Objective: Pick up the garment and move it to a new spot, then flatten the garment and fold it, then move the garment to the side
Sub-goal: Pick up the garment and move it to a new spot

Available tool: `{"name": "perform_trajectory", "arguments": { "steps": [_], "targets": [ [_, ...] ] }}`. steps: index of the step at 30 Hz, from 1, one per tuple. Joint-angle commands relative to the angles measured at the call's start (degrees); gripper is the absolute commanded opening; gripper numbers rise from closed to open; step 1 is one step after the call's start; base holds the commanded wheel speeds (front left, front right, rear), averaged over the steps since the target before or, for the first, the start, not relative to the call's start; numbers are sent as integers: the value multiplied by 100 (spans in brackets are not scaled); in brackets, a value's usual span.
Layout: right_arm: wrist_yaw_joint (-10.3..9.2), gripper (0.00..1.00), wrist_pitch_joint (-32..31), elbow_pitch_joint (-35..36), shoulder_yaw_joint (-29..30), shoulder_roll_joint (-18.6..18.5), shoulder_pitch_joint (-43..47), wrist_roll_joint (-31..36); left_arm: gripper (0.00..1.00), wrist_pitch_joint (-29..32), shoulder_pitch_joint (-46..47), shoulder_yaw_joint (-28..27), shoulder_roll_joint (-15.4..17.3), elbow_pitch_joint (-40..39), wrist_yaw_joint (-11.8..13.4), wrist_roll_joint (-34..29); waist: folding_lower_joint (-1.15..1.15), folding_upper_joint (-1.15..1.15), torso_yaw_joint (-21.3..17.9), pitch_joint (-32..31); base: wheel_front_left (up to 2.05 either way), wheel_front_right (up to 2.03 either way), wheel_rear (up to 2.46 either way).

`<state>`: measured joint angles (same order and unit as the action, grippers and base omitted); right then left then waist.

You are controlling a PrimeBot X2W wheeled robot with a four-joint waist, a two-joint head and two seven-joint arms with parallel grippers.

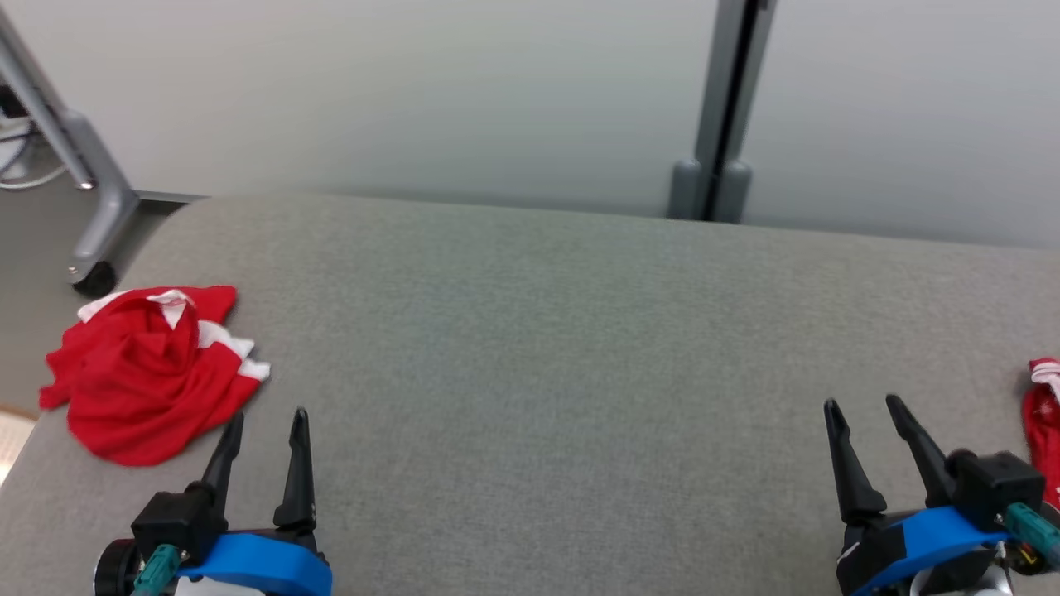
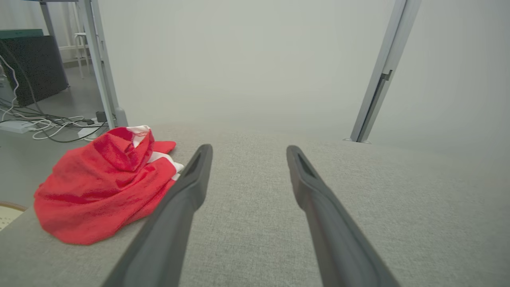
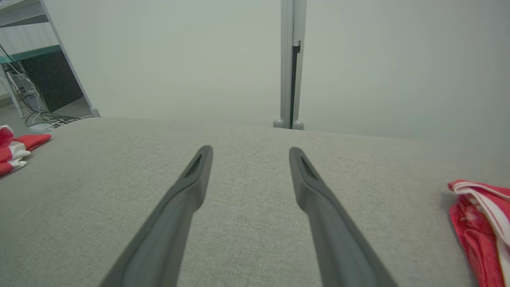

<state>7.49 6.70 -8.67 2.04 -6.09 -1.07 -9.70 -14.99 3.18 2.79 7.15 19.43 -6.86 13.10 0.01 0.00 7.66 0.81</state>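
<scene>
Progress nil: red garment (image 1: 149, 372) in a heap, both grippers empty

Red garment with white trim lies bunched at the left end of the grey table (image 1: 538, 331), near the back-left corner, one side reaching the table's edge. Creased all over, neither flattened nor folded.

Left gripper (image 1: 267, 414) hovers just beside it, on its right, with fingers parted wide. Nothing is between them and they are clear of the cloth.

Right gripper (image 1: 861, 403) is at the far right of the table, fingers likewise spread and empty.

Second red piece (image 1: 1045, 430) with a white stripe lies at the right edge, just beside the right gripper. The frame cuts it off, so cannot tell whether it is folded. Its place at the side would fit a finished one, but that is a guess.

Wide bare stretch of table lies between the two grippers.

Judgement: for the heaped garment no step is done. All is left to do: grasp, carry to the open middle, spread flat, fold, shift aside. Left arm looks best placed for the pick
</scene>
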Motion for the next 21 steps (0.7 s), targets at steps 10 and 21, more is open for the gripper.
{"name": "perform_trajectory", "arguments": {
  "steps": [10, 21],
  "targets": [
    [1, 100, -17, -89, -246, -89, -179, -56, 100, -26, -101, -121, -77, -47, 18, -27, -1, 0, 1345, 132, 0, 0, 0],
    [1, 100, -84, -45, -316, -103, -200, -80, 100, -27, -184, -181, -113, -108, -19, -61, -1, 0, 1937, 185, 0, 0, 0]
  ]
}}
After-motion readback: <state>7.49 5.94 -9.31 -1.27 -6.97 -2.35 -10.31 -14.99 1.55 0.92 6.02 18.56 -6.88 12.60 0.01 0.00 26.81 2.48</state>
